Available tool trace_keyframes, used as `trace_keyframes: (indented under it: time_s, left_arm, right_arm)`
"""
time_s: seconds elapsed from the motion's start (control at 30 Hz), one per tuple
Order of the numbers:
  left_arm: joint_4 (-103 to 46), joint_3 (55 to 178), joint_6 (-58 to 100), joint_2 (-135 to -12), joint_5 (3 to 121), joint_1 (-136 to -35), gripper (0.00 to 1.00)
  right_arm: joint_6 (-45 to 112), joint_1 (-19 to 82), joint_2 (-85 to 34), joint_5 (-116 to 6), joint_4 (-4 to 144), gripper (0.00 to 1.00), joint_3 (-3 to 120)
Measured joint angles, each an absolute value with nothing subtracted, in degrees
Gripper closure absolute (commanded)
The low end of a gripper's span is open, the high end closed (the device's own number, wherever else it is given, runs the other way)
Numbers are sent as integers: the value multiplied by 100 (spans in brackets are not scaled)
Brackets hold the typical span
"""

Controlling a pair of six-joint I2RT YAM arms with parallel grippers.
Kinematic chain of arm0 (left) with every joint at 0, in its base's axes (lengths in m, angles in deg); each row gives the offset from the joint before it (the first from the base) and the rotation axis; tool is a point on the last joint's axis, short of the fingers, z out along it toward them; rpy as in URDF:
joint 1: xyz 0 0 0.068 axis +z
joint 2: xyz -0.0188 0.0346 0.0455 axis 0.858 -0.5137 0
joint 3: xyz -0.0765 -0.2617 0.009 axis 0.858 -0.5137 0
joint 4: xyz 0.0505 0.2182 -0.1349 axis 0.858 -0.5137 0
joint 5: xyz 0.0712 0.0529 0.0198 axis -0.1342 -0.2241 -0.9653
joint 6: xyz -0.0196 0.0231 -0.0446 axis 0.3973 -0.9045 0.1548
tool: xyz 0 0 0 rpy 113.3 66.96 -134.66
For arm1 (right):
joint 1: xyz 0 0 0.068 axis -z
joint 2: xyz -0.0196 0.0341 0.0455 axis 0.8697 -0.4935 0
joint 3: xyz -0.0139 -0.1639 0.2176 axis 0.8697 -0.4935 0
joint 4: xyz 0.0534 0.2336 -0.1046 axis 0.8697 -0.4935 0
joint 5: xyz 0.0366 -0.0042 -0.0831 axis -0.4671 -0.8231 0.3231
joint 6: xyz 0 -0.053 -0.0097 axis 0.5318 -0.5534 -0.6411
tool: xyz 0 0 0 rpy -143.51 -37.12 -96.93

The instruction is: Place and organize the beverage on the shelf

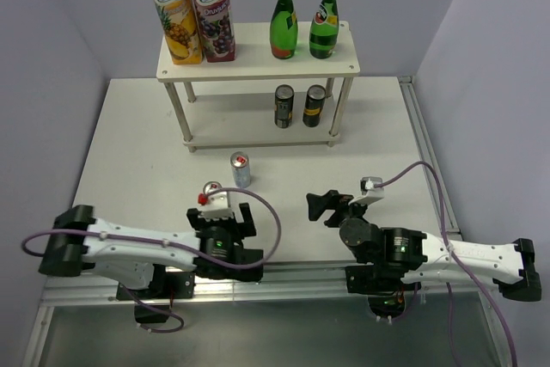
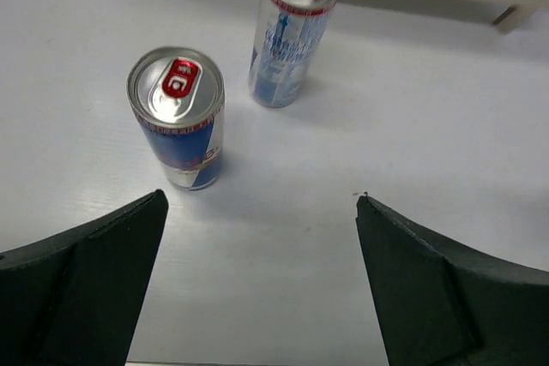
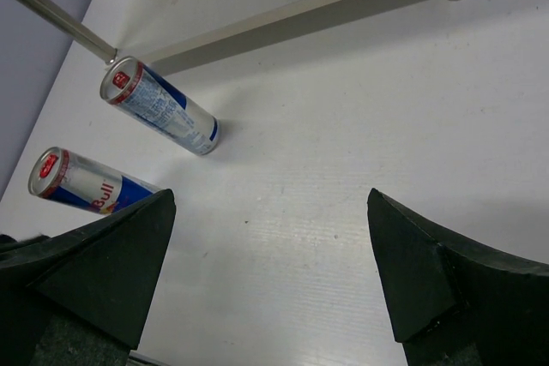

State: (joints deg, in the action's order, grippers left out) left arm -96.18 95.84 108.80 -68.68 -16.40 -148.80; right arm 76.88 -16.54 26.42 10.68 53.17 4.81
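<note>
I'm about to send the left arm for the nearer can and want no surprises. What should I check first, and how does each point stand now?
1. Left gripper open: ok, jaws spread wide.
2. Nearer blue-and-silver energy drink can upright: ok.
3. That can centred between the jaws: not ok, it stands ahead and off to the left in the wrist view.
4. Second blue-and-silver can clear of the first: ok, a gap shows.
5. Room on the white two-tier shelf: ok, the lower board is bare left of the two dark cans.
6. Right gripper out of the way: ok, open, holding nothing, off to the right.
</note>
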Motion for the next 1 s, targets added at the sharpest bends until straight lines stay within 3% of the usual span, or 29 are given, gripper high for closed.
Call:
trace_keyframes:
  time_s: [0.17, 0.33, 0.67, 1.0]
  left_arm:
    - [-10193, 9455, 11780, -8002, -1738, -15140, 1]
    - [-9765, 8620, 12030, -7834, -1863, -15066, 1]
    - [-5207, 6693, 8613, -6140, -1500, -13525, 1]
    - [-2056, 6334, 6224, -6743, -663, -12166, 3]
  right_arm:
    - [7701, -1659, 2562, 1066, 5297, 0, 481]
    - [7681, -1661, 2448, 1062, 5345, 0, 479]
    - [7690, -1670, 2113, 1038, 5494, 0, 393]
    - [7705, -1670, 2085, 1038, 5507, 0, 391]
